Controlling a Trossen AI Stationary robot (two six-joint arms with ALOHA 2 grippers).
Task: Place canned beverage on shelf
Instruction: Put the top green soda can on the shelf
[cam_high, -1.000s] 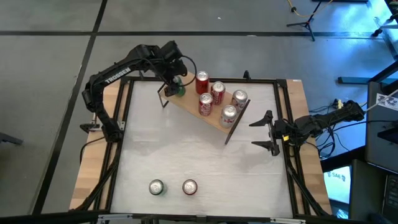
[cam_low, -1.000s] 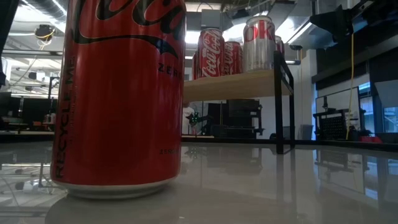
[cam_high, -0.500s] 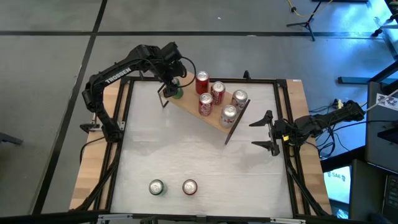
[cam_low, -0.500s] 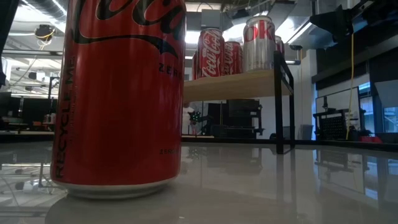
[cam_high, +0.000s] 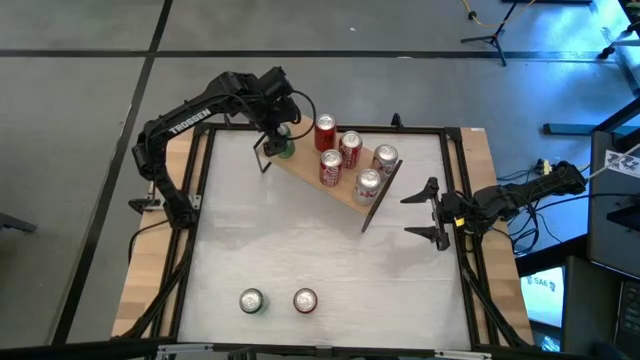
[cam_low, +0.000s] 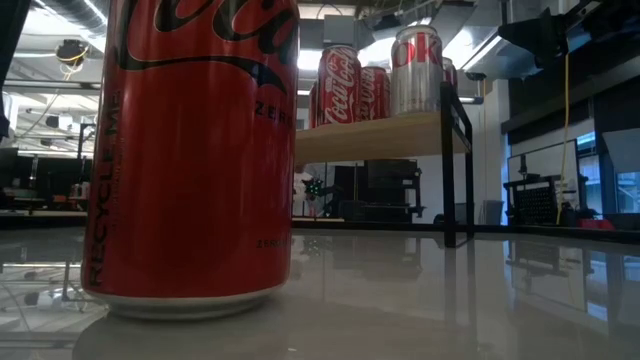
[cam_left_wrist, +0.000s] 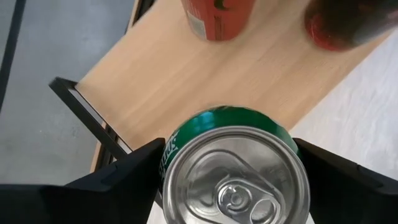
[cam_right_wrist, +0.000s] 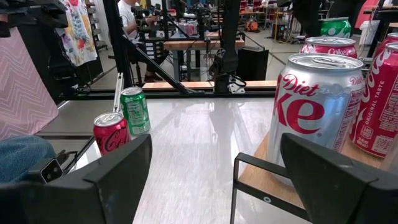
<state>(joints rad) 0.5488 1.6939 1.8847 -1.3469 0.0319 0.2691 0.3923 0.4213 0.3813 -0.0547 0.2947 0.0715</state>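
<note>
High view: my left jaws (cam_high: 279, 138) flank the green can (cam_high: 285, 146) standing at the shelf (cam_high: 345, 192) end, whether gripping or released I cannot tell; five cans already shelved; two cans (cam_high: 251, 300) remain on the table (cam_high: 300, 240); right jaws (cam_high: 430, 210) wait open, empty.

"zero" and, running up the side, "recycle me" on big red can (cam_low: 195, 150) in low view. "coca-cola" script on red shelf can (cam_low: 339, 85); "oke" on silver can (cam_low: 416, 70) beside it. "diet" and "ke" on silver can (cam_right_wrist: 317, 102) in right wrist view; "original taste" on red can (cam_right_wrist: 378, 106) next to it. "trossen" on left arm (cam_high: 180, 122).
</note>
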